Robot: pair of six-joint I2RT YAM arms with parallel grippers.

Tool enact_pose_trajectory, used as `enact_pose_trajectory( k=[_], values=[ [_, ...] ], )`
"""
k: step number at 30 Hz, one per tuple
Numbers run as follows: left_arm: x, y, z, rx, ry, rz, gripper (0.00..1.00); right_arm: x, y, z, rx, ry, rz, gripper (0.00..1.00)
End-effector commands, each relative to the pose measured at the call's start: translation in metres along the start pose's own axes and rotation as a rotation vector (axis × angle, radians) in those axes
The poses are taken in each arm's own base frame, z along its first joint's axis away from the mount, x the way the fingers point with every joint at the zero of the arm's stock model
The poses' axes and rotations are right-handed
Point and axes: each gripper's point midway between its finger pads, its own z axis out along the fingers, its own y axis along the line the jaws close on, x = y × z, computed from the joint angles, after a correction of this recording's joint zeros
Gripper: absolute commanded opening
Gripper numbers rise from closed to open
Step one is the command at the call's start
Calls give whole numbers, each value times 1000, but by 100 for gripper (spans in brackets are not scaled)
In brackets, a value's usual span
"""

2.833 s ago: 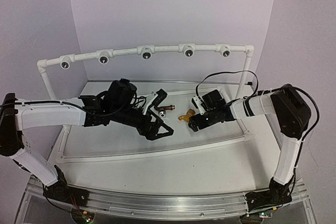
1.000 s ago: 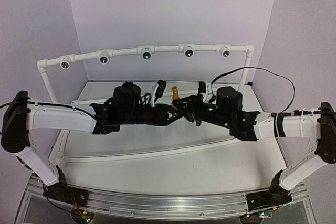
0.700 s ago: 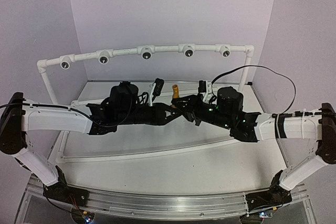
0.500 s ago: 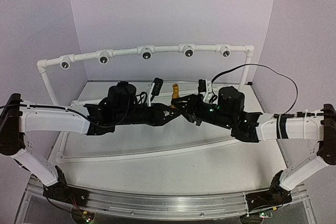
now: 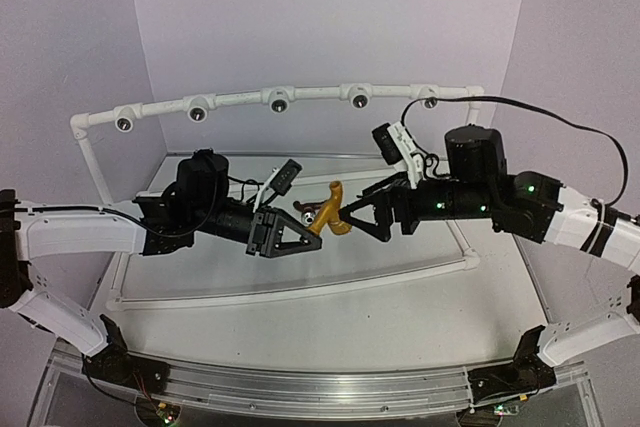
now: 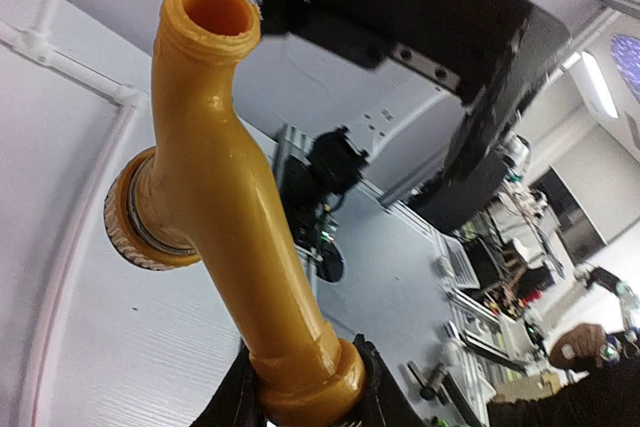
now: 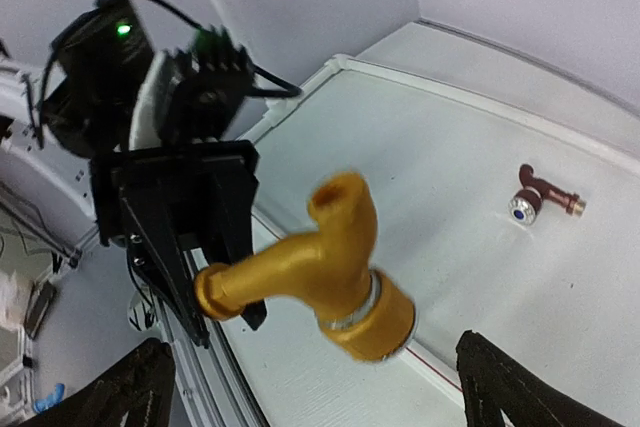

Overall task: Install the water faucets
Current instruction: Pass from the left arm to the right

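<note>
The left gripper point(image 5: 308, 237) is clenched on the yellow faucet point(image 5: 330, 215), holding it in the air above the middle of the bench point(image 5: 200, 277). Its fingers point(image 6: 362, 399) pinch the flared rim at the thin end of the faucet's stem. From there the stem rises at a slant to an open round mouth. A short thick branch with a silvery ring leaves the stem partway up.

In the right wrist view the yellow faucet point(image 7: 320, 257) lies nearly level. Its thin end sits between the left fingers point(image 7: 175, 237), its mouth turns upward, and its ringed thick end faces the camera.

The right gripper point(image 5: 362, 224) is released, its jaws spread wide. Its two fingers point(image 7: 115, 397) show at the lower corners of its own view, one on each side of the thick end, and neither touches the faucet. From above, the two grippers point at each other across the bench's middle with the yellow faucet between them.

The brown faucet point(image 7: 540, 202) lies on its side on the bench, free of both grippers. It is about midway between the left and right edges. From above it shows only in part point(image 5: 310, 213), just behind the held faucet's stem.

A white pipe frame point(image 5: 240, 100) with five round sockets runs above the far edge of the bench.
</note>
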Motion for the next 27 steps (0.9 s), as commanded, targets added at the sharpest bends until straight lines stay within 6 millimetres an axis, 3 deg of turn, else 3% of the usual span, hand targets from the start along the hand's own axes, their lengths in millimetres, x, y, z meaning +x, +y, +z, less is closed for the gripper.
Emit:
enact_pose_trajectory(
  k=[1, 6, 10, 12, 20, 27],
  values=[
    [13, -60, -16, 270, 98, 97, 0, 8, 23, -7, -113, 148, -222, 96],
    [17, -79, -22, 332, 115, 138, 0, 18, 53, 4, -330, 228, -163, 84],
    [22, -82, -20, 360, 136, 140, 0, 14, 85, 1, -545, 246, -119, 74],
    [23, -82, -19, 366, 142, 138, 0, 11, 92, 0, -589, 248, -92, 69],
    [22, -79, -14, 371, 150, 140, 0, 17, 107, 0, -749, 283, -39, 50],
    [20, -77, -11, 369, 153, 132, 0, 21, 107, 6, -781, 287, -21, 51]
  ],
)
